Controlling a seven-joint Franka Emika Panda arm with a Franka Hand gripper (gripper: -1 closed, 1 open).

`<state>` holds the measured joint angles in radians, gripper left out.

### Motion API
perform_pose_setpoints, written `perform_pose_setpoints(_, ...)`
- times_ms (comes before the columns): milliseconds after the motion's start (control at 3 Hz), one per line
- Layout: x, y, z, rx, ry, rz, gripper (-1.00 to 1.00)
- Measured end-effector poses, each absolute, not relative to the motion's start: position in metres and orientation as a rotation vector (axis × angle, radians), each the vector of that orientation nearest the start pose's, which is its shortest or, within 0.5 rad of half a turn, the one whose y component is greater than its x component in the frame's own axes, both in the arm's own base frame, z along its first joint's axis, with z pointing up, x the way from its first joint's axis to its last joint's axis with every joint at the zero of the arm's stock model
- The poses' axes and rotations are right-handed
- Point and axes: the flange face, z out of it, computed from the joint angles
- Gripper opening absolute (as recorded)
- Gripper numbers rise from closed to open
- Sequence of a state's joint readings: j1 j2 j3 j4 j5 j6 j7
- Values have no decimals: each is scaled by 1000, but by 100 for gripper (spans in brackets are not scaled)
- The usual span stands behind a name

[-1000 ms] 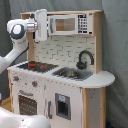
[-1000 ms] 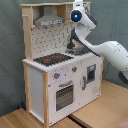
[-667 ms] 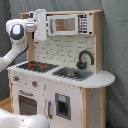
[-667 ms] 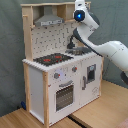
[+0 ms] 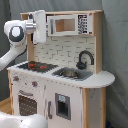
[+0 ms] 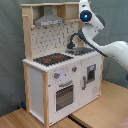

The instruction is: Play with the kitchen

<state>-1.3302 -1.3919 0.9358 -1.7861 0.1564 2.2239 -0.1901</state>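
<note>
Up beside the grey hood [image 6: 49, 20] of the tall white-and-wood toy kitchen [image 5: 60, 95], the arm's gripper [image 5: 39, 26] hovers, seemingly to reach the upper shelf; its finger state is unclear.

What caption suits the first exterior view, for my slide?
Panda arm reaches toward the toy kitchen's upper shelf.

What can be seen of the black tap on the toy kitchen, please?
The curved black tap rises from the worktop behind the grey metal-looking sink, arches over like a hook and points down toward the bowl. It looks like matte plastic, with a thicker base. It stands upright before the white tile-patterned back. In the second exterior view the white robot arm passes near it; contact cannot be judged.
</note>
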Motion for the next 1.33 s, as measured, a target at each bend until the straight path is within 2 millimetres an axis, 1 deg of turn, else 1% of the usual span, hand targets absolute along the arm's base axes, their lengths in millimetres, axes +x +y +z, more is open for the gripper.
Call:
perform_pose_setpoints(667, 409, 278, 725, 1641, 174, 973, -100)
perform_pose_setpoints(1000, 394, 268, 722, 1651, 204, 981, -100)
perform_pose_setpoints(1333, 390, 268, 719, 1656, 221, 984, -100)
